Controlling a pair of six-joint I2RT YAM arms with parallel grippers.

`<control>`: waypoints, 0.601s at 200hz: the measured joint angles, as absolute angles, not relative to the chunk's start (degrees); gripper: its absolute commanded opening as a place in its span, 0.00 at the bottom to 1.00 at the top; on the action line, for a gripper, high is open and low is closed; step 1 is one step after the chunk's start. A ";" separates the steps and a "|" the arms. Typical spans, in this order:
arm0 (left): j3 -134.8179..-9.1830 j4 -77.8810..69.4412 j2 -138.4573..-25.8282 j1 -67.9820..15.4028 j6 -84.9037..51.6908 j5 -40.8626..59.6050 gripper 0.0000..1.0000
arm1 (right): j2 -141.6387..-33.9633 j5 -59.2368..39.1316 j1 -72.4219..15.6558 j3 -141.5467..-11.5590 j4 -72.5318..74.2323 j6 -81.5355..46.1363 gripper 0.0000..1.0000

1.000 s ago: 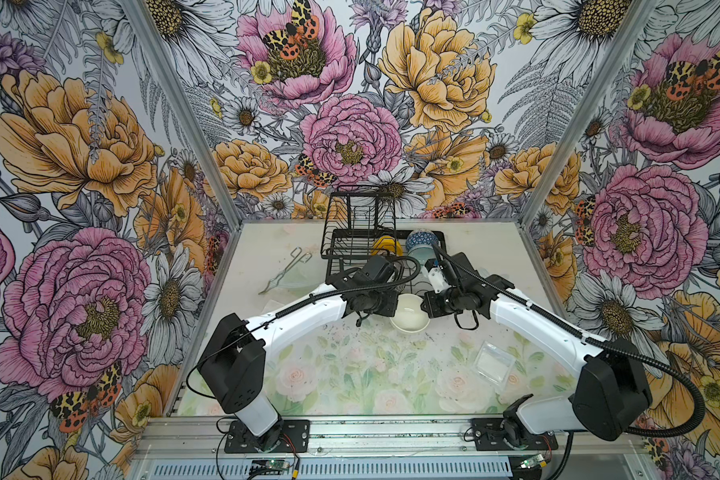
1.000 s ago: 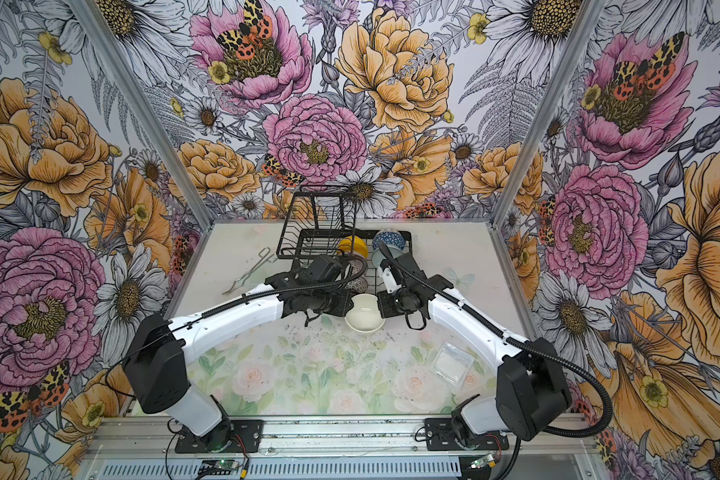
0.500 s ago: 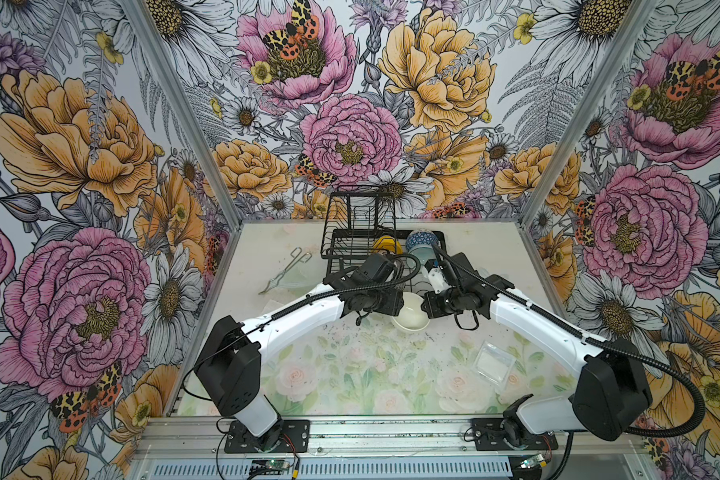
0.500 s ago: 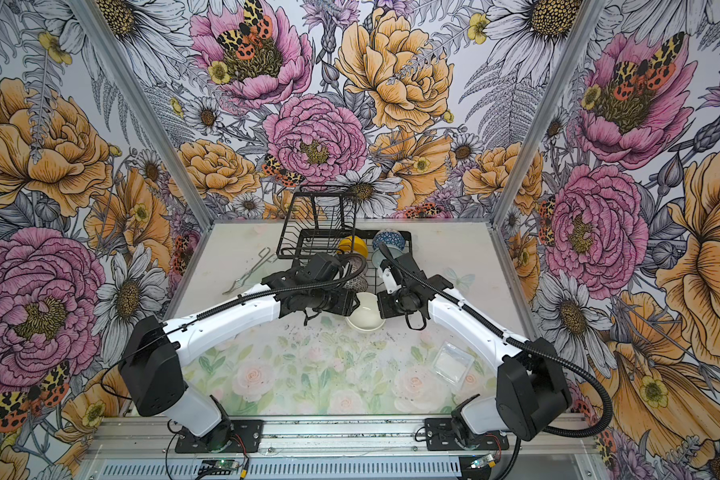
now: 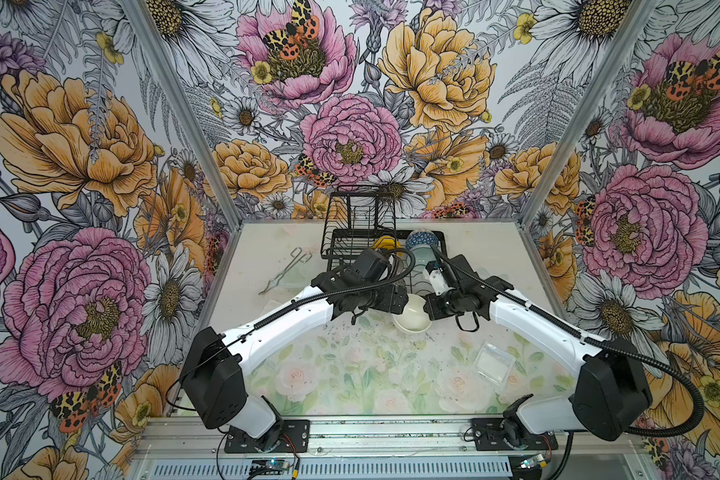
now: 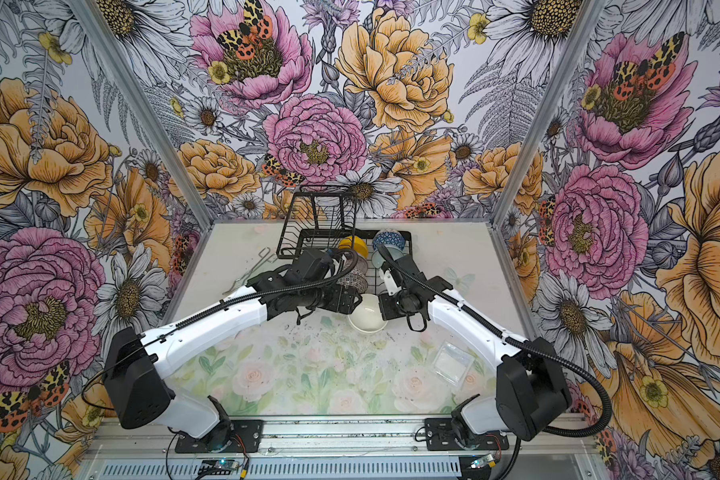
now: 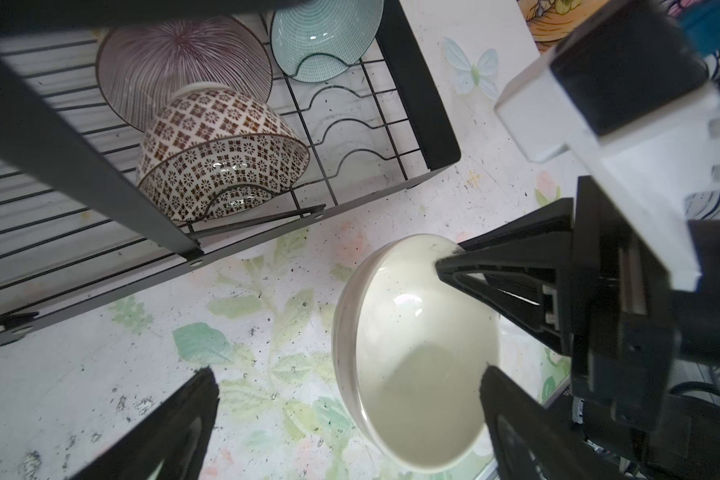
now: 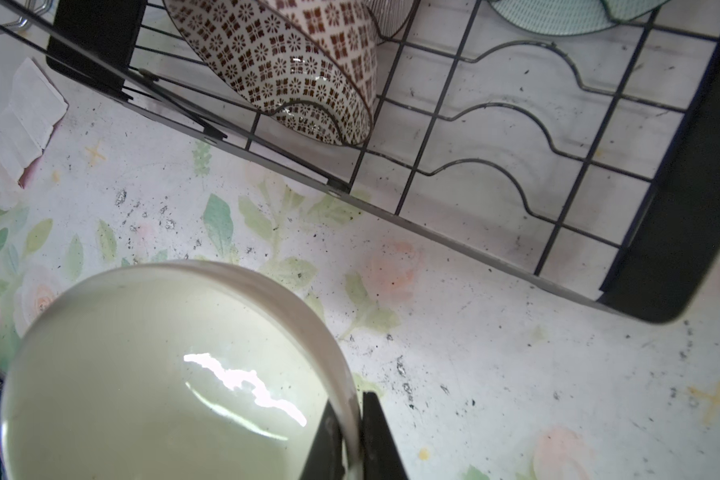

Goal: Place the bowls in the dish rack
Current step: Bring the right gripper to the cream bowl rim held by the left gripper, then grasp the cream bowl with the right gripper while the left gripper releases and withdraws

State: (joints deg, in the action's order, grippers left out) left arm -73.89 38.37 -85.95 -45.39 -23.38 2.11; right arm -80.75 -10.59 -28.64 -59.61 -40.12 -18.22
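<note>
The plain cream bowl (image 5: 410, 322) (image 6: 364, 319) hangs tilted just in front of the dish rack (image 5: 341, 245) (image 6: 302, 243). My right gripper (image 8: 348, 405) (image 5: 428, 306) is shut on its rim, one finger inside and one outside. My left gripper (image 7: 348, 372) (image 5: 399, 302) stands open at the bowl's other side, with one finger over its inside. In the rack sit the brown-and-white patterned bowl (image 7: 221, 158) (image 8: 287, 70), the pink-striped bowl (image 7: 184, 62), the pale teal bowl (image 7: 325, 37), the yellow bowl (image 5: 385, 242) and the blue-patterned bowl (image 5: 420, 241).
Metal tongs (image 5: 285, 270) lie left of the rack. A clear square tub (image 5: 493, 361) sits on the mat at the front right. A white paper scrap (image 8: 26, 120) lies near the rack's corner. Both arms meet in front of the rack.
My left gripper's jaws have spread wide open and let go of the cream bowl. The right gripper has kept its hold on the rim, and the bowl has barely moved.
</note>
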 measured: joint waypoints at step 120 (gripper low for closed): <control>-65.82 48.95 -64.77 -28.47 -21.37 -6.24 0.99 | -75.18 -0.19 -25.04 -59.24 -40.29 -13.50 0.00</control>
State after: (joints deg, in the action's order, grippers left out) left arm -65.82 48.95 -64.77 -28.47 -21.37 -6.24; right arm -75.18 -0.19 -25.04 -59.24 -40.29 -13.50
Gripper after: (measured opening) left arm 0.987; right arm 0.100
